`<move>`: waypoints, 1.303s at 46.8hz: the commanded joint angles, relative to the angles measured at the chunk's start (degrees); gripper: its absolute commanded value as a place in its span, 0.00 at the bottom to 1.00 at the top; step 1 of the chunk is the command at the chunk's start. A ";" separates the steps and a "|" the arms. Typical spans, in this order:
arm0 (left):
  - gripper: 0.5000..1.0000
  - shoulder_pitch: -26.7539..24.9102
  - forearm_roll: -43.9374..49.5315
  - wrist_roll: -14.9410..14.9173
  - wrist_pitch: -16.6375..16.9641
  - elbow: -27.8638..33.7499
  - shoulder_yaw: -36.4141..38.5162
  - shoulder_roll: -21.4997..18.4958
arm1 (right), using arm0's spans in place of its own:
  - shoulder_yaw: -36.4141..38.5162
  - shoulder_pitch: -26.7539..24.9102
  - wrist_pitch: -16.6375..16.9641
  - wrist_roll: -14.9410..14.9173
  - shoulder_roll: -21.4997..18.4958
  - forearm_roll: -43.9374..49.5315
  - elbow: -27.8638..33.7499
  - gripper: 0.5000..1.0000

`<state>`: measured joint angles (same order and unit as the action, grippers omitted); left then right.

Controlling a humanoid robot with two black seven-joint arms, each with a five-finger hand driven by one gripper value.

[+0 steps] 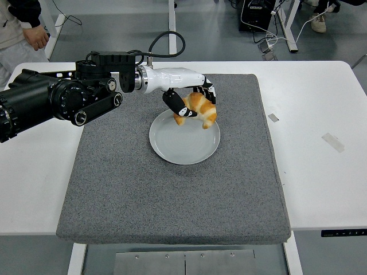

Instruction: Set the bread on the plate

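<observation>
One relation decides the coming move: the bread sits in the hand directly above the far part of the plate, so what remains, as I judge it, is a short way down and a release.

Nearest the camera lies the front of the grey mat, bare, covering most of the white table. At the mat's middle sits the plate, pale grey and round, with nothing in it yet.

Over the plate's far rim hangs the bread, a golden croissant. Its long axis runs from upper left to lower right across the picture, tilted, with the lower tip over the plate's right far edge. It looks clear of the plate, though how high it hangs I cannot tell from this one view.

The left hand is closed around the croissant, thumb on the near left side and fingers curled over the far side. Its arm reaches in from the left edge, across the mat's far left corner.

The right arm does not show.

At the top left corner, beyond the table, a person stands partly in view.
</observation>
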<state>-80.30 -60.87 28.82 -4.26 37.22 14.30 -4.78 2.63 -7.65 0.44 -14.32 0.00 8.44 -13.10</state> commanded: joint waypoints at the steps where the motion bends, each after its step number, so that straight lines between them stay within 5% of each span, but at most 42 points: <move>1: 0.39 0.67 -0.21 0.00 0.13 -0.22 0.02 0.04 | 0.01 0.00 0.00 0.00 0.00 0.00 0.00 1.00; 44: 0.42 6.29 -0.57 0.18 2.68 -1.37 2.13 0.04 | 0.19 0.00 0.00 0.00 0.00 0.00 0.00 1.00; 49: 0.47 6.73 -0.57 0.27 2.94 -1.36 2.13 0.04 | 0.19 0.00 0.00 0.00 0.00 0.00 0.00 1.00; 61: 0.82 7.09 -0.39 0.62 4.00 -1.36 2.04 0.04 | 0.19 0.00 0.00 0.00 0.00 0.00 0.00 1.00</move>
<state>-73.22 -61.41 29.42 -0.29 35.85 16.43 -4.74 2.81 -7.65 0.44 -14.33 0.00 8.44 -13.10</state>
